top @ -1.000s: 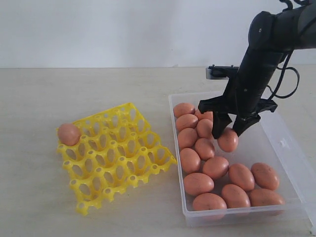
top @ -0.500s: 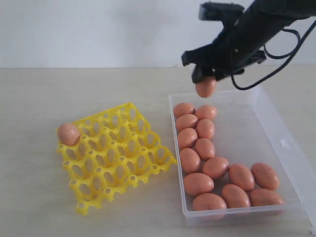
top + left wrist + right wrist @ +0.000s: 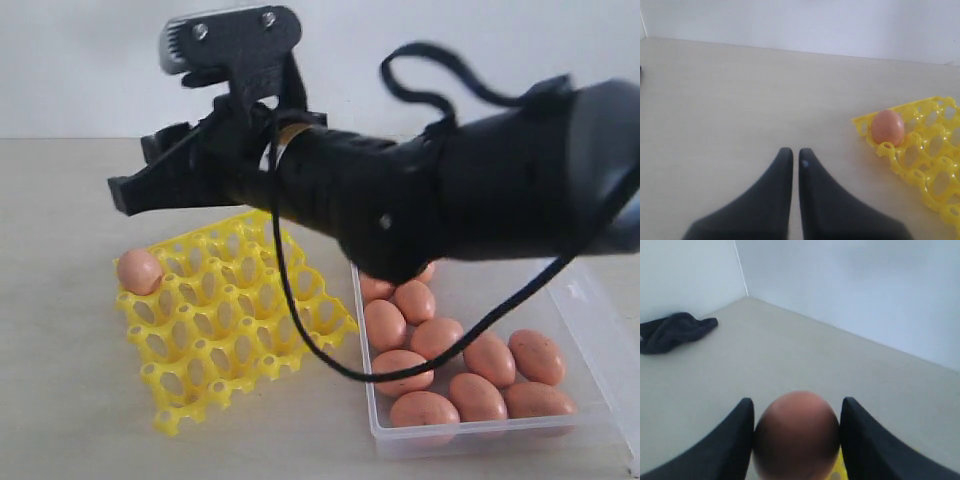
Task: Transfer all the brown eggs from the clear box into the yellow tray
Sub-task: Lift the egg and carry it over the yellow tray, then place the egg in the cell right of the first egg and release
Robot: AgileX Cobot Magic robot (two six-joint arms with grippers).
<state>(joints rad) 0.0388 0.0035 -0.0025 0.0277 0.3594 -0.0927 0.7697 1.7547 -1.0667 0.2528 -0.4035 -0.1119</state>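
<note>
Now, at the left, one egg (image 3: 139,271) sits in a corner cell of the yellow tray (image 3: 235,320), and the right pincer (image 3: 796,407), clamped on a brown egg (image 3: 796,440), has swung from the clear box (image 3: 600,330) to above that tray. Setting it down looks next; the other eggs (image 3: 440,338) wait in the box at lower right, and the left pincer (image 3: 791,152) hangs together, empty.

The exterior camera looks from the near side, slightly above, across the worktop (image 3: 60,200) to the far wall (image 3: 80,60), with the right arm (image 3: 450,200) close before its lens. The left wrist camera rides low behind the left gripper (image 3: 791,155). Both show the yellow tray (image 3: 240,320) corner holding a brown egg (image 3: 139,271). The right wrist camera faces a room corner (image 3: 740,270) past its held egg (image 3: 796,435).
</note>
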